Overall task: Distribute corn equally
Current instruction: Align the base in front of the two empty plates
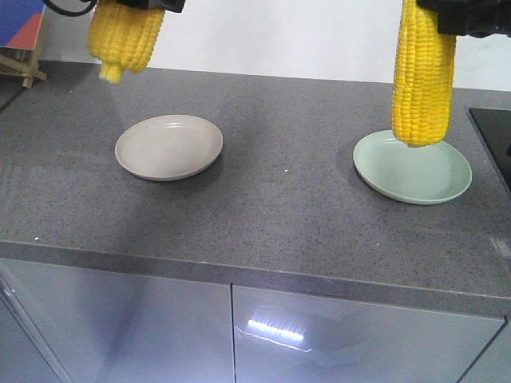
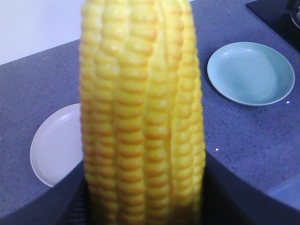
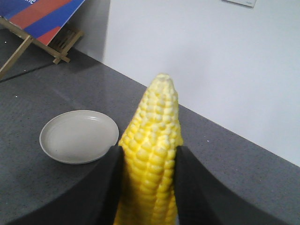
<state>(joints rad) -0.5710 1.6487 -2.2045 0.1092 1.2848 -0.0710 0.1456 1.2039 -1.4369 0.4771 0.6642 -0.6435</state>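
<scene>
My left gripper (image 2: pixel 143 187) is clamped on the left cob (image 2: pixel 140 93). Its dark fingers (image 2: pixel 70 197) press both sides of the yellow kernel rows, and the cob fills the middle of the left wrist view. My right gripper (image 3: pixel 147 159) is likewise closed around the right cob (image 3: pixel 157 122), with the black pads (image 3: pixel 115 173) squeezing it below its tapered, paler tip. In the front view both cobs hang point-down from the top of the frame. The left one hangs above and nearer the camera than the beige plate (image 1: pixel 168 148), apart from it. The right one's lower end lines up with the back rim of the green plate (image 1: pixel 435 179), and I cannot tell whether it touches. Both plates sit well apart on the speckled grey counter (image 1: pixel 287 199), above glossy cabinet doors (image 1: pixel 120 335). A black panel (image 1: pixel 495 136) lies at the counter's right edge. Farther back, a wooden easel with a blue and red poster (image 3: pixel 42 14) stands before the white wall (image 1: pixel 279 32).
</scene>
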